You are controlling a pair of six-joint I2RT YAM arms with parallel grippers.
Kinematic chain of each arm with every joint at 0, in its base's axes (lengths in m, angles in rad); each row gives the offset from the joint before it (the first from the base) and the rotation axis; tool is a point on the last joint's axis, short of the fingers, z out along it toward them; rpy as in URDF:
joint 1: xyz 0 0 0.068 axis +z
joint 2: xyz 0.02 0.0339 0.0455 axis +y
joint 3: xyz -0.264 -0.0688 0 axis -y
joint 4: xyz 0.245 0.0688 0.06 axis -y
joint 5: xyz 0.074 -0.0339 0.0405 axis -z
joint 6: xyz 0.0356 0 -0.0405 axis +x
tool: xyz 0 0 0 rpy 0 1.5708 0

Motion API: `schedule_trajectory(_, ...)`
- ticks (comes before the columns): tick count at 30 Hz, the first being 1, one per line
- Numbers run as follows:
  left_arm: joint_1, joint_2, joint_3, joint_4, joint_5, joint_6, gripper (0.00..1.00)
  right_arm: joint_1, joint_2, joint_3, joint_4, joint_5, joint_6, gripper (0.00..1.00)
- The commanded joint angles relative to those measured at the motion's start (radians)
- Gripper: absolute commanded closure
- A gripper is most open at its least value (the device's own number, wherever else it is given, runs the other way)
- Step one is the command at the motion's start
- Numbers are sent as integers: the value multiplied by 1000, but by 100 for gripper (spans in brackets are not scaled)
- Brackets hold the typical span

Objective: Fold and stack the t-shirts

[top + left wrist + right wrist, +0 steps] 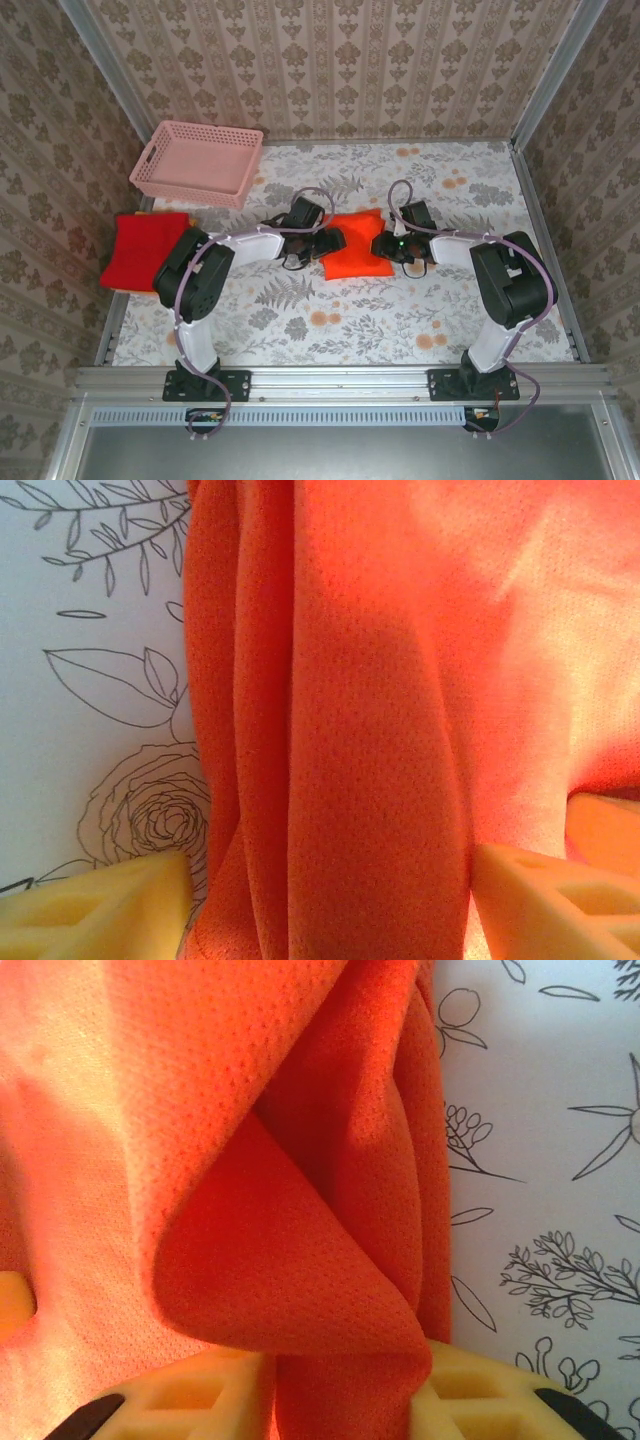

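Note:
The bright orange t-shirt [356, 256] lies folded in a small packet at the table's centre. My left gripper [335, 240] is at the packet's left edge. In the left wrist view a thick, creased bunch of orange cloth [380, 730] fills the whole gap of this gripper [330, 880], and its widely spaced yellow fingers [100, 905] stand open on both sides. My right gripper [380, 247] is at the packet's right edge. It [340, 1380] pinches a narrow fold of the orange cloth [270, 1210] between its pads [470, 1395]. The deeper red t-shirt [145, 250] lies folded at the table's left edge.
A pink lattice basket [197, 160] stands at the back left, beyond the red t-shirt. The floral tablecloth [330, 320] is bare in front of the orange packet and to its right. Patterned walls close off the table's back and sides.

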Motion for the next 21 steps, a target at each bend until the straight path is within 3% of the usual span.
schedule_trajectory(1, -1, 63, 38, 25, 10, 12, 27, 10, 28, -23, -5, -16, 21, 67)
schedule_trajectory(8, -18, 71, 56, 26, 23, -3, 45, 10, 37, -11, -16, -10, 18, 67)
schedule_trajectory(13, -28, 90, 61, 22, 24, -12, 50, 10, 41, -5, -23, -11, 15, 67)
schedule_trajectory(16, -28, 91, 66, 15, 21, -14, 65, 11, 42, -5, -30, -8, 12, 67)
schedule_trajectory(19, -28, 99, 76, 5, 16, -1, 67, 11, 42, -7, -30, -9, 11, 67)
schedule_trajectory(21, -25, 109, 74, 17, 25, 4, 75, 10, 41, -5, -32, -11, 12, 67)
